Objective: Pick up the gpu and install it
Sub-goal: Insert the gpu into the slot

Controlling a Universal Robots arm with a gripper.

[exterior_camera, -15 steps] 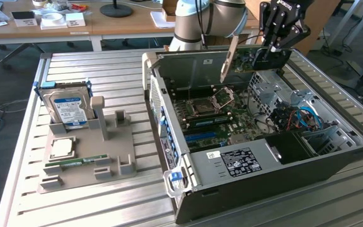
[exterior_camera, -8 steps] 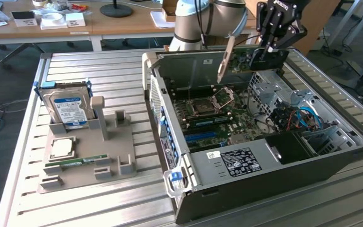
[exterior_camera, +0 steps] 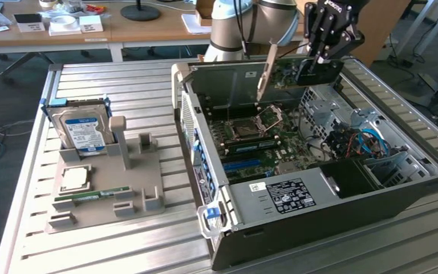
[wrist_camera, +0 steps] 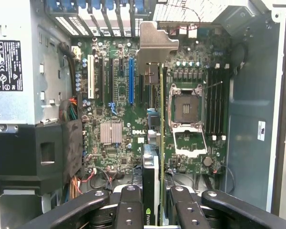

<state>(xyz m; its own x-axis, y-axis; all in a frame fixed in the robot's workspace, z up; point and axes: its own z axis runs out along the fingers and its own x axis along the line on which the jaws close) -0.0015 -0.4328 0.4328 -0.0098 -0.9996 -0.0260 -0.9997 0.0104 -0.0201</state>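
Note:
My gripper (exterior_camera: 316, 67) hangs over the back of the open computer case (exterior_camera: 413, 191), shut on the gpu (exterior_camera: 286, 71). The card is held upright, with its silver metal bracket (exterior_camera: 266, 68) pointing down toward the motherboard (exterior_camera: 261, 142). In the wrist view the gpu (wrist_camera: 161, 138) appears edge-on as a thin strip between the black fingers (wrist_camera: 130, 207). Its bracket (wrist_camera: 155, 45) is at the far end, over the expansion slots beside the blue slot (wrist_camera: 131, 81). The card hovers above the board and is not seated in any slot.
A grey fixture (exterior_camera: 139, 177) on the exterior view's left holds a hard drive (exterior_camera: 84, 128), a CPU (exterior_camera: 74, 178) and a memory stick (exterior_camera: 89, 197). Inside the case are the open CPU socket (exterior_camera: 268, 117), the power supply (exterior_camera: 287, 195) and cables (exterior_camera: 356, 142).

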